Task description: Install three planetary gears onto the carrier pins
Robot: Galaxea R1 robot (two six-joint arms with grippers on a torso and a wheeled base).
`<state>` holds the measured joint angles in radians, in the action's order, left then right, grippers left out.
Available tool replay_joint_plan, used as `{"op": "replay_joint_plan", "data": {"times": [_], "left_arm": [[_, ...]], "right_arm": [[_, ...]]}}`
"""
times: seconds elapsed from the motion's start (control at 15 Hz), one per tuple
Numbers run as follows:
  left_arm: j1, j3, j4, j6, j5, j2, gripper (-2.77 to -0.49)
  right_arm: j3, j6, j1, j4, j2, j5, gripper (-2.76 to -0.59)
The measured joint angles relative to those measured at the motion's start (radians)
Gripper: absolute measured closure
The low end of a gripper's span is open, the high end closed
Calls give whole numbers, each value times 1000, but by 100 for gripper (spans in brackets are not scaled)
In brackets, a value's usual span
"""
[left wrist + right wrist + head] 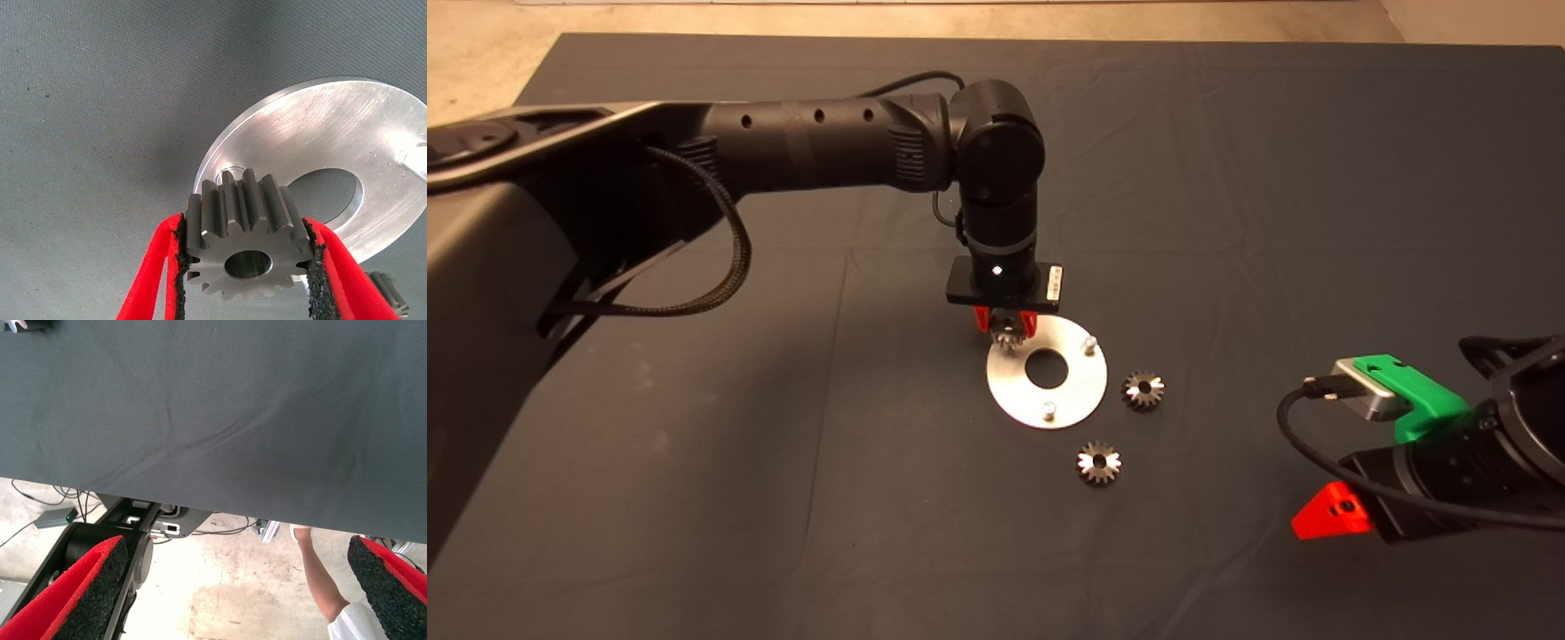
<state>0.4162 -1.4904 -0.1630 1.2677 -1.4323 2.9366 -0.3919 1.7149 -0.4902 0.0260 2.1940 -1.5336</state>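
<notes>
Gear clamped over disc's rim

Gears number three. One gear (248,248) pinched between the left gripper's (1005,327) red fingers (155,273), black pads pressing its teeth on both sides, centre hole facing the wrist camera. Held over the disc (1067,391) at about its 10 o'clock edge in the head view, right where a pin would stand; that pin hidden behind gear and gripper, so seated or still above cannot be told. Seen from the left wrist, part of a small round feature on the disc peeps out just behind the gear's teeth.

Two pins in plain sight on the disc: pin (1088,343) near 2 o'clock, second pin (1049,410) near 6 o'clock, both upright and bare.

Two loose gears flat on the mat (783,498): one (1143,390) just off the disc's 3 o'clock edge, the other (1099,463) a little beyond its 5 o'clock edge, neither touching the disc.

Small white label on the left wrist plate, writing too small to read.

Right gripper (1327,514) parked at the head view's lower right, fingers (87,600) spread wide apart, holding nothing. Beyond the mat's edge in its wrist view: floor, cables, a person's leg (320,580).
</notes>
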Motion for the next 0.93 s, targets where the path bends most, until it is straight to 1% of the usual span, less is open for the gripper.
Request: {"op": "replay_joint_plan", "data": {"times": [0.33,0.47,0.6,0.93], "left_arm": [[-2,0,-1,-2,0,0,-88],[-12,0,-3,-2,2,0,-88],[-29,0,-10,-2,1,0,-88],[-30,0,-9,-2,1,0,-88]], "right_arm": [[0,0,0,0,0,0,-246],[0,0,0,0,0,0,-246],[0,0,0,0,0,0,-246],[0,0,0,0,0,0,-246]]}}
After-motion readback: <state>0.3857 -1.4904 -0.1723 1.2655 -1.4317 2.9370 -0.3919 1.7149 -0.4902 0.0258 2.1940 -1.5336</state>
